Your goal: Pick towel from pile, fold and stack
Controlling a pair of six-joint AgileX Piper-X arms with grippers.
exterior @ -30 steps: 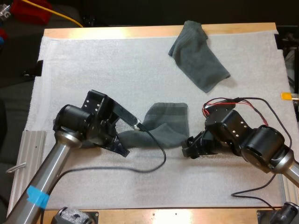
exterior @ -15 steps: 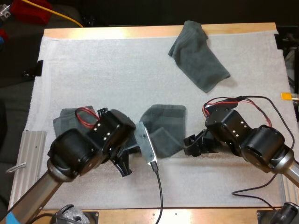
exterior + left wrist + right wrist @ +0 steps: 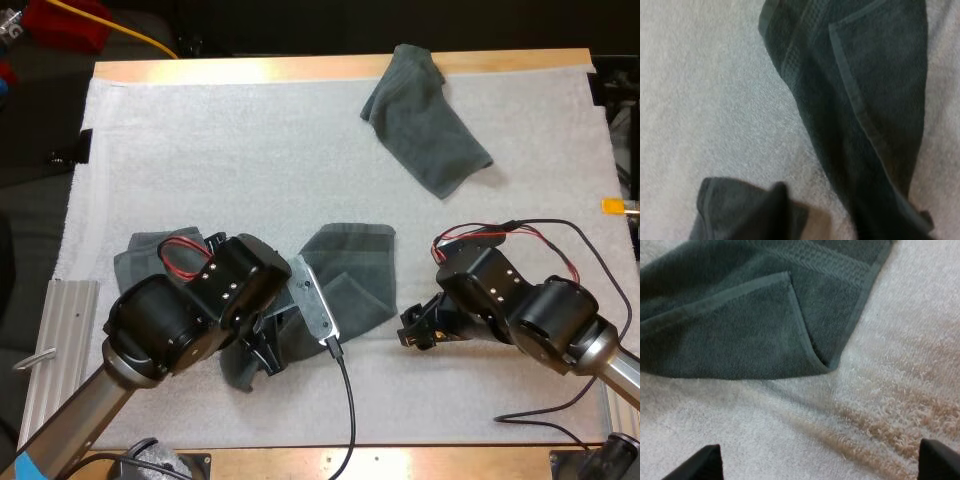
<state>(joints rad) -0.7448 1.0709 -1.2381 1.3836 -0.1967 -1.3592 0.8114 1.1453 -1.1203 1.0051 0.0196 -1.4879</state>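
Note:
A dark grey-green towel lies crumpled and partly doubled over in the middle of the mat, and another towel lies to the left under my left arm. My left gripper sits over the middle towel's near-left part. In the left wrist view my fingertips show dark and blurred close to the camera, with the towel stretched beyond them. My right gripper is open well above the bare mat, just off the towel's folded right corner. Its fingertips stand wide apart.
Another dark towel lies loosely at the far side of the white mat, near the table's back edge. A metal rail lies beside the mat's left edge. Bare mat stretches along the near edge.
My left arm swung round and pulled part of the towel to the left, and rose. The right gripper backed a little away from the towel's right edge.

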